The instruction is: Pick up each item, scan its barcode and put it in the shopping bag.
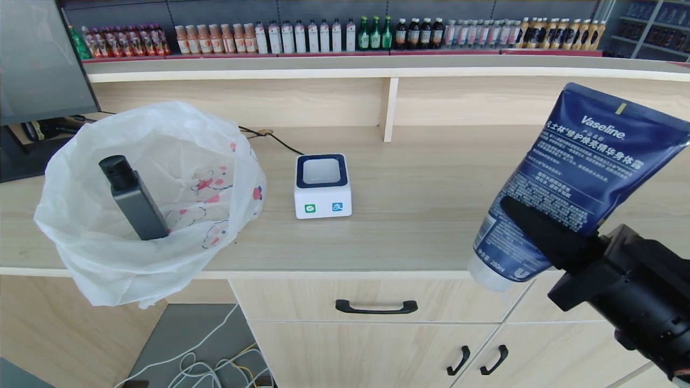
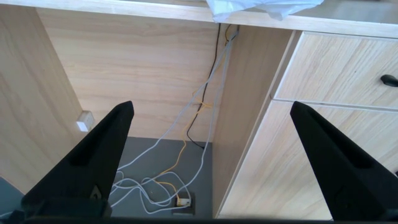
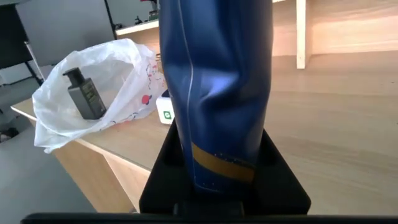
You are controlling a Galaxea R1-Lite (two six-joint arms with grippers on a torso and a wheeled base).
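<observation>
The right gripper (image 1: pixel 533 229) is clamped across the cap end of a blue body-lotion tube (image 1: pixel 587 161) and holds it in the air well to the right of the barcode scanner (image 1: pixel 323 186), likely so its print can face the scanner window. Left of the scanner the plastic shopping bag (image 1: pixel 108 269) gapes open, with a dark grey pump bottle (image 1: pixel 135 199) leaning inside. The left gripper (image 2: pixel 211 112) is spread wide and empty in front of the scanner's counter, out of the way

Light wooden counter (image 1: pixel 431 215), thin upright wooden divider (image 1: pixel 389 108) at back. Rows of drink bottles (image 1: pixel 334 35) on far shelf. Dark flat monitor (image 1: pixel 43 59) at left. Black drawer handle (image 1: pixel 376 307) below counter. White and yellow cables (image 2: pixel 161 186) tangled on grey floor (under counter).
</observation>
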